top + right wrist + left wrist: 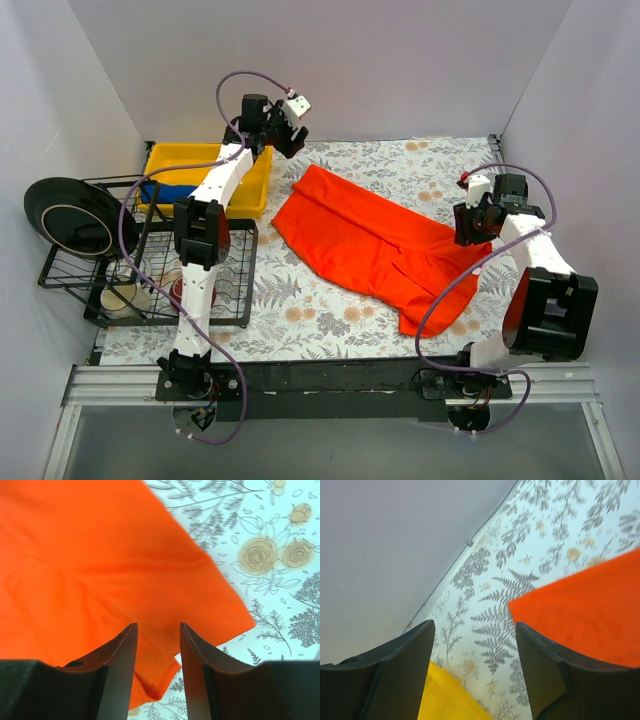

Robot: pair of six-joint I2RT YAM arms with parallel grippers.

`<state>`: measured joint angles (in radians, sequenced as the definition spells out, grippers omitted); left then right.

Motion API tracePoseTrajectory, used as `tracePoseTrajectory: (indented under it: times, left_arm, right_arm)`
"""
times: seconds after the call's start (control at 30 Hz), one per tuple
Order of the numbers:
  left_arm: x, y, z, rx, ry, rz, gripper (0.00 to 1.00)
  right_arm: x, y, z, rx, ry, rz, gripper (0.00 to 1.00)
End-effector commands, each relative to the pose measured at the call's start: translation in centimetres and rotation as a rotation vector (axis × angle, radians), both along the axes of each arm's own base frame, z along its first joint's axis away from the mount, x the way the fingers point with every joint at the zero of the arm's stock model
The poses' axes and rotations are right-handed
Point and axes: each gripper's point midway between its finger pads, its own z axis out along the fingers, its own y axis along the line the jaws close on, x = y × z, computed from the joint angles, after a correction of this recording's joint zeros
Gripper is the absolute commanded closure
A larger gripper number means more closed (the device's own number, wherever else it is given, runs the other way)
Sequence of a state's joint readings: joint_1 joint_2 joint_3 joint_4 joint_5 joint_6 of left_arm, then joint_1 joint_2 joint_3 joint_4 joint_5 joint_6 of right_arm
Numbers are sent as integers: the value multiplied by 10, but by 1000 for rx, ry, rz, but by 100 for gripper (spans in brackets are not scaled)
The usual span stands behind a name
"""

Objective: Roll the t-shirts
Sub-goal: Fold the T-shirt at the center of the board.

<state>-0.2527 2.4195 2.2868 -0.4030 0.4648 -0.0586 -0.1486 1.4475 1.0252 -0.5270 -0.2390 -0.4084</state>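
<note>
with the bright orange-red cloth t-shirt (370,245) spread flat and slantwise on the floral-print desk (320,325), we judge our left gripper (475,630) and right gripper (157,627), both open and empty, should pinch one end's corners together and roll evenly.

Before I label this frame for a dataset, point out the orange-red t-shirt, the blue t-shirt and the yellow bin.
orange-red t-shirt (365,245): top external view, middle of the folded body.
blue t-shirt (168,192): top external view, the visible patch inside the bin.
yellow bin (180,152): top external view, far rim.
</note>
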Motion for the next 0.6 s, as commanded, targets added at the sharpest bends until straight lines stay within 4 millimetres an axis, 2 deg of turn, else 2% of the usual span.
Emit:
tracePoseTrajectory:
  times: [0.0,0.2,0.23,0.27,0.37,0.53,0.57]
  left_arm:
    - [-10,-26,-15,-171,144,31,37]
    - [-17,-43,-44,-295,299,44,51]
    - [-18,-44,-48,-300,317,44,53]
    - [-22,-44,-56,-308,349,48,54]
    - [-28,-47,-68,-321,398,61,54]
    - [-34,-48,-79,-328,441,66,54]
    - [-35,-48,-78,-327,443,67,54]
  right_arm:
    - [37,-28,10,-36,-76,-136,53]
    - [47,-62,0,-55,-19,-188,59]
    - [51,-67,5,-53,-19,-198,61]
    - [49,-72,0,-40,9,-214,62]
    - [46,-81,1,-7,46,-255,62]
    - [32,-81,6,114,117,-368,49]
    - [28,-79,7,139,129,-384,42]
